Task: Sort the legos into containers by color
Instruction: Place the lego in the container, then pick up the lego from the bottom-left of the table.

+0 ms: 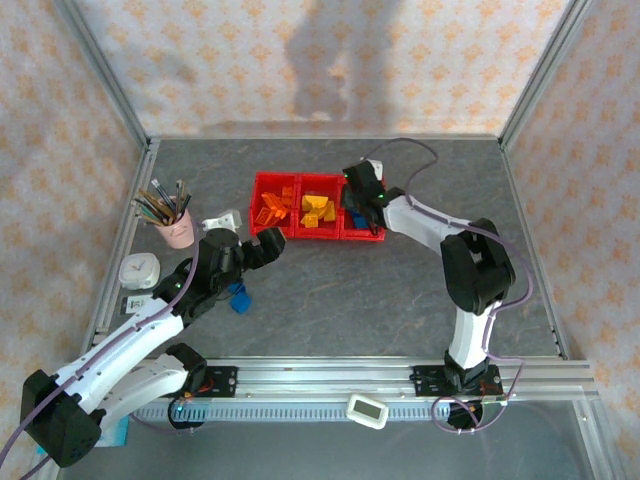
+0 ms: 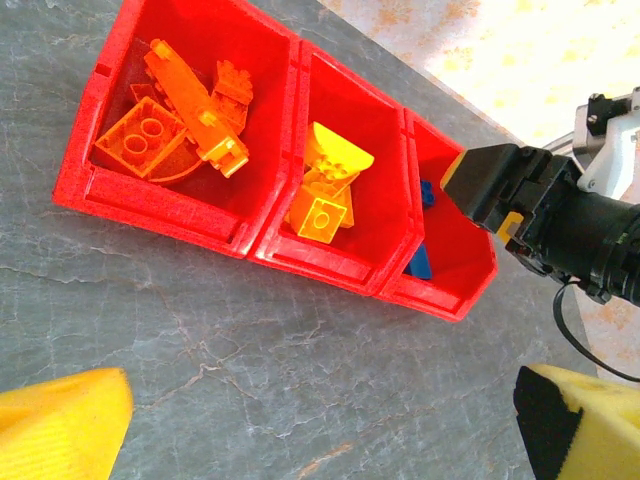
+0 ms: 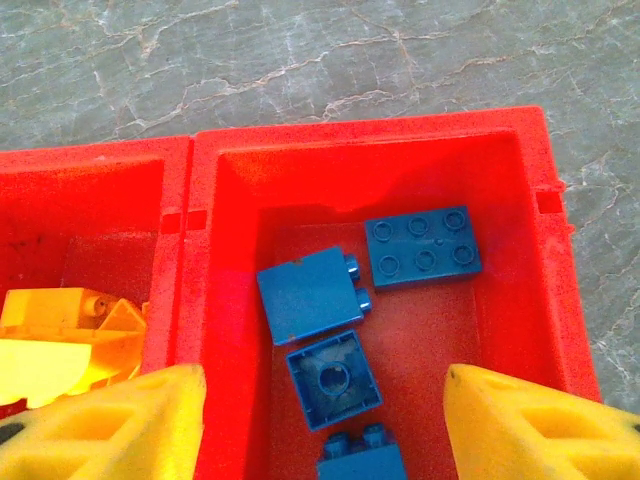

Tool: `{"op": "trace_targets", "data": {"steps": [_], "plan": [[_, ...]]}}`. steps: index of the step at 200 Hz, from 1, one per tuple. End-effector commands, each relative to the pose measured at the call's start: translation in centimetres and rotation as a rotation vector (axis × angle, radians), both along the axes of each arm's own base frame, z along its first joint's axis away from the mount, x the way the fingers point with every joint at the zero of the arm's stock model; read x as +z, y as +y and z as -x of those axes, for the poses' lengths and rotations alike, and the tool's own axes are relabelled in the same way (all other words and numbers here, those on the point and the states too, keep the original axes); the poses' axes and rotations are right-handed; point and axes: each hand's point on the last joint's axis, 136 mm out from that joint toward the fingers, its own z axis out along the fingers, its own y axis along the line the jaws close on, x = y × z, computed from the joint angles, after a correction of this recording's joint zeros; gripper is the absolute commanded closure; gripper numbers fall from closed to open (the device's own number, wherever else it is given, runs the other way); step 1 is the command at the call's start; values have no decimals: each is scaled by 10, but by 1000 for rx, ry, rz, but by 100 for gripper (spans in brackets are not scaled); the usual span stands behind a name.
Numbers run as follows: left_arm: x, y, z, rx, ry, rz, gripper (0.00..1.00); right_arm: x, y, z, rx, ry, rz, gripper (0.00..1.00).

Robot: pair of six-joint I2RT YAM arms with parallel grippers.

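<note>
The legos lie sorted in the three joined red containers, which stand in a row at the far middle of the grey table. The left bin holds orange pieces, among them a long curved one lying over a studded brick. The middle bin holds yellow bricks. The right bin holds four blue bricks, one a flat plate with its studs up, none of them touching a finger. Two more blue bricks lie on the table well near of the bins, just beside the left arm.

The right gripper hangs over the right bin with its yellow fingers spread wide, released, nothing between them. The left gripper sits just near of the left bin, jaws fully apart and empty.

At the left side of the table stand a pink pencil cup and, nearer, a white timer
</note>
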Motion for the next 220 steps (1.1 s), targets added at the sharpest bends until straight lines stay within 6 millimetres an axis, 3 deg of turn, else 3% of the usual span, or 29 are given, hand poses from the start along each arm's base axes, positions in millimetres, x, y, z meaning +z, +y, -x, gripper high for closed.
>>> {"op": "trace_targets", "data": {"steps": [1,58,107,154,179,220], "plan": [[15,10,-1,31,-38,-24,1,42,18,20,72,-74,-6,34],[17,34,19,95,-15,-43,1,44,82,96,285,-61,-41,26],[13,58,41,172,36,-62,1,26,160,172,548,-46,-84,21],[12,85,63,273,66,-59,1,-7,230,236,760,-18,-118,15],[16,96,73,314,64,-51,1,-22,255,252,837,-17,-105,12],[19,109,82,367,64,-47,1,-46,284,259,894,-8,-82,10]]}}
